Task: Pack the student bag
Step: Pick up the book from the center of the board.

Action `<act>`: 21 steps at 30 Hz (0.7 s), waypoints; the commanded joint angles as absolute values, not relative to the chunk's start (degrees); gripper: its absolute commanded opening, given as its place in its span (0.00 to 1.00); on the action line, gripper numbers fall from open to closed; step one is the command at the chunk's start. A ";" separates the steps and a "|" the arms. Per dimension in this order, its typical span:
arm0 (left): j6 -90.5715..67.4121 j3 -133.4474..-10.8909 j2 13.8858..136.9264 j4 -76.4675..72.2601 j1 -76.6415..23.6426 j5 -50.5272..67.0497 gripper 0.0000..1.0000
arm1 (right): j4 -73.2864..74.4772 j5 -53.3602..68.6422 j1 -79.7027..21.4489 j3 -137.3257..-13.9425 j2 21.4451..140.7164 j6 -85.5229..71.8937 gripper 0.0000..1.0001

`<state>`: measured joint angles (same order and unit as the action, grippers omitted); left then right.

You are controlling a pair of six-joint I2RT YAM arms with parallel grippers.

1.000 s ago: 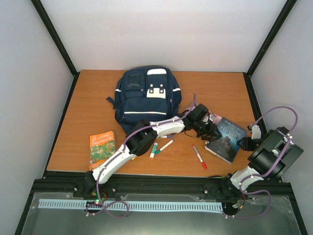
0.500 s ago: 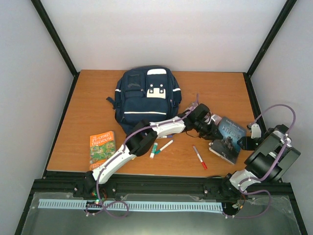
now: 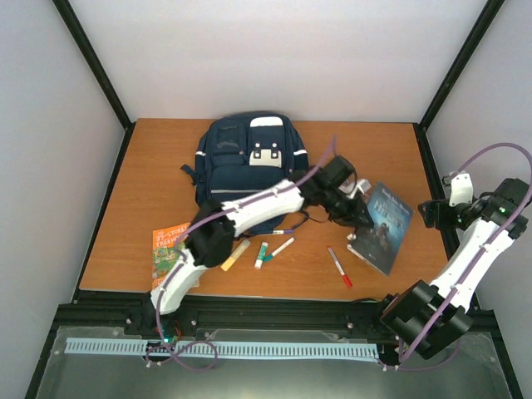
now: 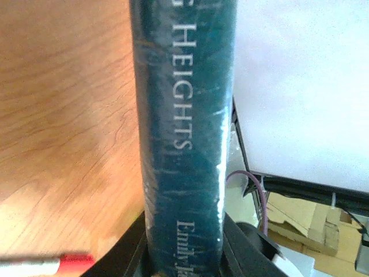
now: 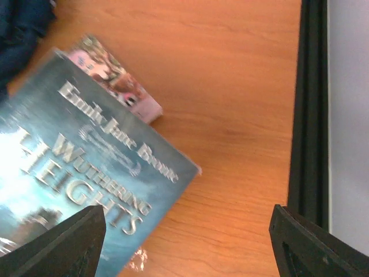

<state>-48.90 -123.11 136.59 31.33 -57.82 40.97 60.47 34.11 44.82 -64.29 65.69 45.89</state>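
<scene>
The student bag (image 3: 249,162), navy with white stripes and a white patch, lies flat at the back middle of the table. My left gripper (image 3: 352,218) is shut on the spine of a blue "Wuthering Heights" book (image 3: 384,226) and holds it tilted up off the table. In the left wrist view the spine (image 4: 184,115) fills the middle, clamped between my fingers (image 4: 130,254). My right gripper (image 3: 434,213) is open and empty, raised to the right of the book. The right wrist view looks down on the cover (image 5: 75,173) between its wide-open fingers (image 5: 57,242).
A pink book (image 5: 112,78) lies behind the blue one. An orange book (image 3: 170,249) lies at the front left, partly under my left arm. A yellow marker (image 3: 235,253), green marker (image 3: 261,255), white pen (image 3: 281,247) and red marker (image 3: 339,267) lie near the front. A black frame (image 5: 308,115) edges the table.
My left gripper has closed on the blue book's spine and tipped it up off the table. My right arm has risen and swung out to the right.
</scene>
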 commanded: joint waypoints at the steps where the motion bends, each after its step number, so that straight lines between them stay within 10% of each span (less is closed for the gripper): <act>1: -42.27 -117.91 121.13 30.90 -51.96 41.48 0.01 | 68.49 43.13 43.58 -68.69 66.88 41.63 0.80; 11: -38.22 -96.32 99.43 26.05 -38.23 34.99 0.01 | 58.39 50.73 25.45 -70.10 69.98 28.26 0.79; 15: -38.13 -87.89 93.15 21.81 -31.93 34.46 0.01 | 50.68 51.86 15.13 -68.88 73.10 21.39 0.99; 21: -38.62 -77.97 85.90 16.14 -25.61 35.20 0.01 | 43.26 54.48 4.25 -70.07 80.54 15.18 1.00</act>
